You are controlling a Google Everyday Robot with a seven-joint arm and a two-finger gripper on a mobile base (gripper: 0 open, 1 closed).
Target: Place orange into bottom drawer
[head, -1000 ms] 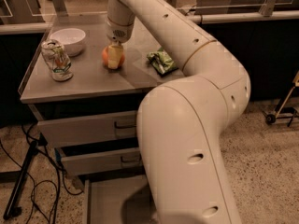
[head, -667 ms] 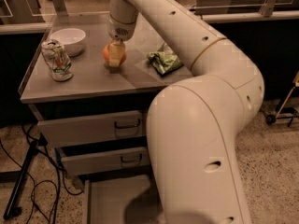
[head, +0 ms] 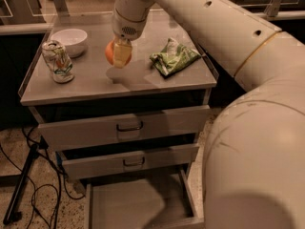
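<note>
My gripper (head: 119, 56) hangs from the white arm over the middle of the grey cabinet top (head: 143, 80). It is shut on the orange (head: 110, 54), which shows bright orange behind the pale fingers (head: 121, 54) and is lifted a little above the surface, with a shadow under it. The bottom drawer (head: 138, 202) is pulled out at the foot of the cabinet, a shallow grey tray. Its right side is in view, just left of my arm.
A white bowl (head: 70, 41) and a crushed can (head: 57, 61) stand at the left of the cabinet top. A green snack bag (head: 174, 56) lies to the right. Two upper drawers (head: 128, 128) are slightly open. Black cables (head: 28, 185) lie on the floor at the left.
The gripper has lifted the orange off the cabinet top and moved it slightly toward the front. The bowl, can and bag have not moved on the cabinet.
</note>
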